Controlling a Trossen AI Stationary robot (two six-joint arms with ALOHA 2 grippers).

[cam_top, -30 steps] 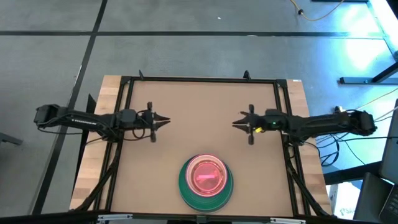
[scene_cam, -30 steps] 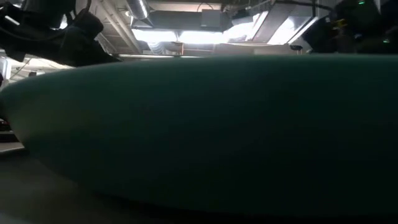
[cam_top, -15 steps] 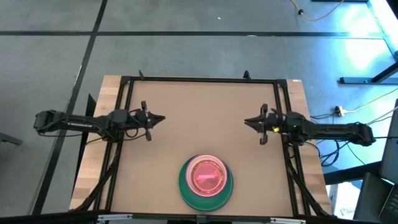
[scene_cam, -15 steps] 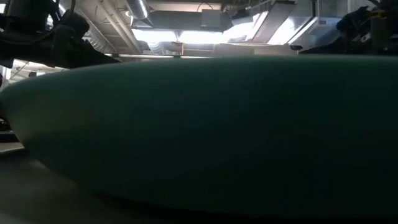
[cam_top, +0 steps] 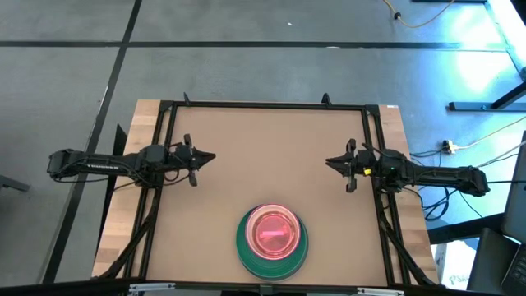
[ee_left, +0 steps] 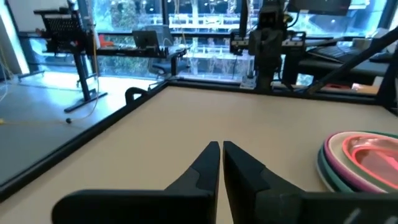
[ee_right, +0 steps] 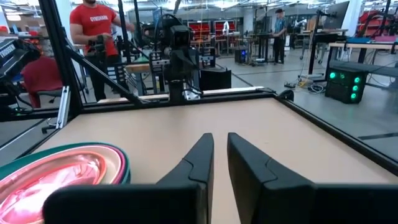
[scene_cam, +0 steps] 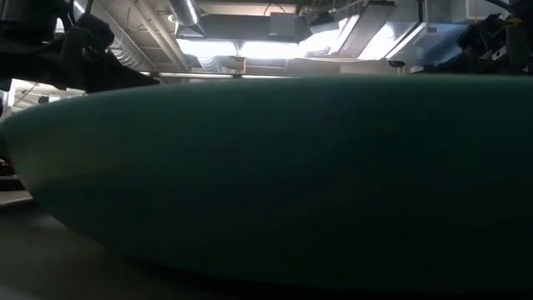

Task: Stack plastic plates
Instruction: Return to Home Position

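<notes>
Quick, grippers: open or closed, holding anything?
Left gripper: fingers closed, holding nothing, over the left side of the table.
Right gripper: fingers closed, holding nothing, over the table's right side.

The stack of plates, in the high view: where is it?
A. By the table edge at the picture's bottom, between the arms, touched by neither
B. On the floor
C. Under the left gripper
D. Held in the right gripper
A: the stack of plates sits by the bottom edge of the table, apart from the left gripper and the right gripper, which hang farther up on either side.
</notes>
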